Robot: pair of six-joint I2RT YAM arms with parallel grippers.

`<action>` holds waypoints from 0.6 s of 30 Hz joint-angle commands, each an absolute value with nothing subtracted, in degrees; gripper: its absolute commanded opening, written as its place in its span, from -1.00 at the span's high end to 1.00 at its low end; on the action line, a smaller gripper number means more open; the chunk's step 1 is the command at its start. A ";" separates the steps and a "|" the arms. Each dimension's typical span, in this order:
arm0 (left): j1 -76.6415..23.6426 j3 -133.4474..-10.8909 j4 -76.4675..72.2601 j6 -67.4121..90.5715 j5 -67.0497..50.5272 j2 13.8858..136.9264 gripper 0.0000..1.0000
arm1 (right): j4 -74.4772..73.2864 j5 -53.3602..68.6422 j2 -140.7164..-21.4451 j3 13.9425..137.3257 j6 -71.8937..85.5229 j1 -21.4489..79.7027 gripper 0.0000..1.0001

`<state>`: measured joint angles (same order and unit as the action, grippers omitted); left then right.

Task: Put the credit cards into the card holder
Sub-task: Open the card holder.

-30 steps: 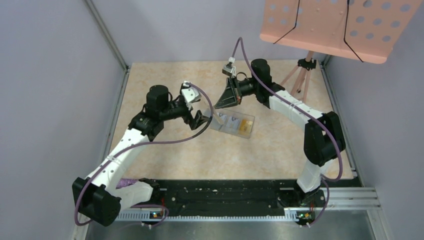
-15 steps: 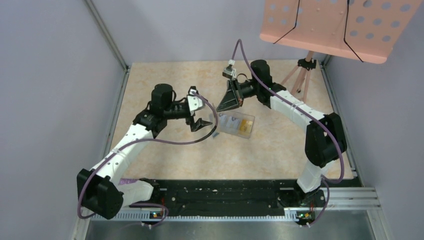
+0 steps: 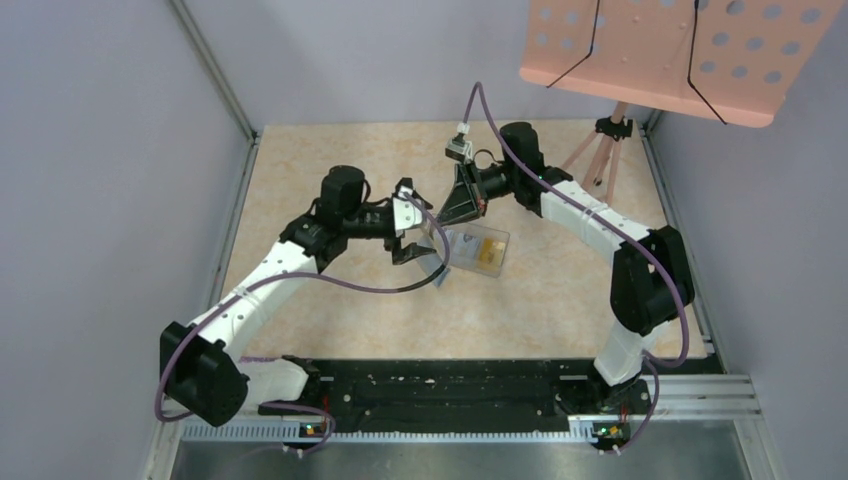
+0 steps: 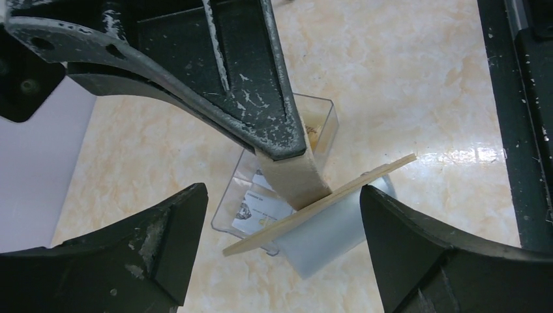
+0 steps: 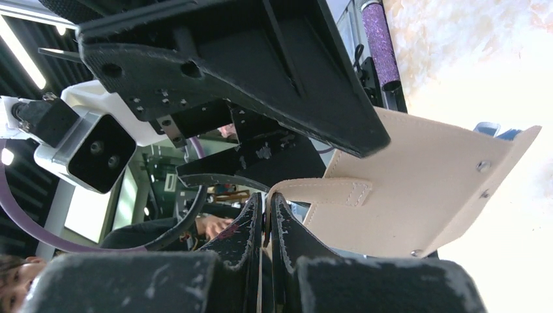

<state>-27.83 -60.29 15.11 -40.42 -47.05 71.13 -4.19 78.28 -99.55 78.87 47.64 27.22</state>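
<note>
The tan card holder [image 5: 417, 189] hangs open and lifted by its strap [image 4: 293, 176], which my right gripper [image 5: 266, 199] is shut on. In the left wrist view it shows edge-on [image 4: 319, 205] with its blue-grey lining [image 4: 326, 231] below. My left gripper [image 4: 280, 261] is open and empty, its fingers on either side of the holder but apart from it. The credit cards lie in a clear tray [image 3: 478, 248]: two silvery ones [image 4: 261, 203] and a yellow-orange one [image 3: 490, 256]. From above, my left gripper [image 3: 410, 247] sits just left of my right gripper [image 3: 445, 215].
A pink perforated stand [image 3: 680, 50] on a tripod stands at the back right. Grey walls close in the tan table [image 3: 330, 160] on the left, right and back. A black rail [image 3: 440, 385] runs along the near edge.
My left arm has swung right and forward, bringing its open gripper up to the hanging card holder. My right gripper has kept hold of the strap, barely moving.
</note>
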 commanded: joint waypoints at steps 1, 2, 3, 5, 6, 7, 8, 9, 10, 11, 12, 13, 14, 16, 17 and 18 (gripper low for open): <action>-28.86 -62.57 16.79 -42.31 -47.62 72.37 -0.80 | -3.43 79.00 -96.85 81.03 46.62 27.55 1.00; -29.01 -62.57 16.81 -42.18 -47.68 72.51 -0.73 | -3.45 79.00 -96.71 81.11 46.64 27.58 1.00; -29.03 -62.62 16.94 -42.18 -47.72 72.76 -0.62 | -3.47 79.00 -96.76 81.19 46.67 27.52 1.00; -29.18 -62.89 17.63 -42.23 -47.41 73.24 -0.32 | -3.43 78.92 -96.77 81.17 46.67 27.51 1.00; -29.18 -63.07 18.32 -42.43 -47.19 73.41 -0.21 | -3.49 78.78 -96.73 81.21 46.62 27.55 1.00; -29.21 -63.28 18.96 -42.81 -46.82 73.42 -0.11 | -3.45 78.63 -96.74 81.18 46.70 27.52 1.00; -29.19 -63.54 19.66 -43.07 -46.43 73.54 0.00 | -3.45 78.61 -96.76 81.18 46.62 27.53 1.00; -29.26 -63.75 20.67 -43.59 -46.04 73.56 0.11 | -3.43 78.48 -96.75 81.20 46.62 27.56 1.00; -29.26 -64.01 21.63 -44.04 -45.77 73.55 0.23 | -3.47 78.29 -96.76 81.21 46.56 27.55 1.00; -29.22 -64.10 22.17 -44.22 -45.50 73.48 0.42 | -3.48 77.96 -96.77 81.30 46.50 27.51 1.00; -29.24 -64.23 22.76 -44.27 -45.24 73.48 0.61 | -3.44 77.62 -96.78 81.38 46.43 27.44 1.00; -29.25 -64.34 23.21 -44.29 -45.25 73.43 0.81 | -3.44 77.11 -96.83 81.40 46.27 27.42 1.00; -29.27 -64.35 23.54 -44.07 -45.26 73.40 0.98 | -3.43 76.67 -96.81 81.39 46.13 27.42 1.00; -29.20 -64.24 23.46 -42.55 -45.34 73.10 1.00 | -4.35 74.95 -96.51 81.37 45.14 27.28 1.00; -29.20 -64.06 22.96 -41.41 -45.43 72.80 1.00 | -5.40 73.91 -96.31 81.49 44.08 27.13 0.98; -29.20 -63.76 22.30 -39.88 -45.38 72.52 1.00 | -7.51 72.76 -96.00 81.76 42.44 26.87 0.89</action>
<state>-28.99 -61.98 22.63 -42.96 -44.95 73.58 -4.60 76.18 -99.53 78.87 46.74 27.24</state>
